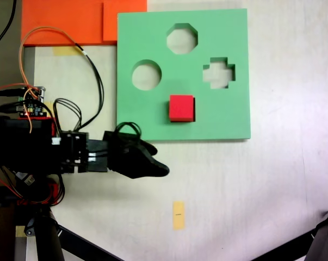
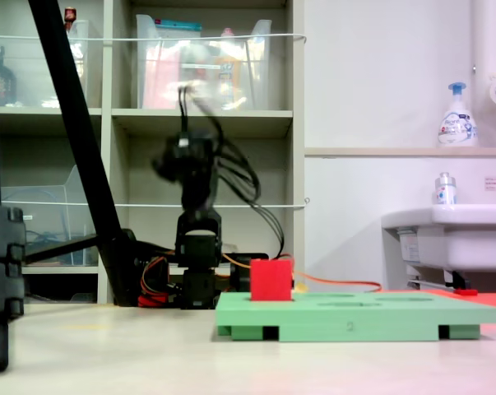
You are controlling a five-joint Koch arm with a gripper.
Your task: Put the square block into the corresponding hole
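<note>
The red square block (image 1: 181, 107) stands on the green foam board (image 1: 229, 32), near the board's lower middle in the first exterior view. In the second exterior view the block (image 2: 271, 280) rises a full cube height above the board (image 2: 354, 317). The square hole is under the block, but the block is not sunk into it. My black gripper (image 1: 162, 169) is off the board, below and left of the block, apart from it, its jaws together and holding nothing. In the second exterior view the raised arm (image 2: 188, 160) is motion-blurred.
The board also has an octagonal cutout (image 1: 182, 38), a round cutout (image 1: 147, 75) and a cross cutout (image 1: 218, 73). Orange foam sheets (image 1: 66, 22) lie at the upper left. A yellow paper strip (image 1: 178, 215) lies on the table. Wires (image 1: 93, 70) loop near the arm base.
</note>
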